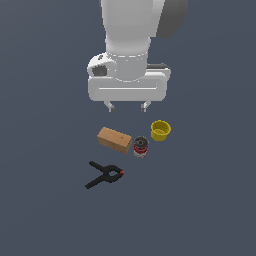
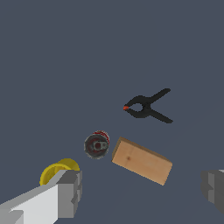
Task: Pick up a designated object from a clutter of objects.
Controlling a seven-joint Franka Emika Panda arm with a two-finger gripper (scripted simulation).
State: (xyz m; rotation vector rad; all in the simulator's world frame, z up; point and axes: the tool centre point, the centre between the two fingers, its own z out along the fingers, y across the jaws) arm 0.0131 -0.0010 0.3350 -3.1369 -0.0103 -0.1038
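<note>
light: even, flat | shadows: none cast | focus: sharp, undistorted

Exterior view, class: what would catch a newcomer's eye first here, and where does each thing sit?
The big white arm fills the top, its open pincer hanging above a small cluster on the dark floor. The bright yellow cup stands out most, at the exterior view's right of the cluster, beside the small can and tan wooden block. A black spring clamp lies apart, nearer the camera.
</note>
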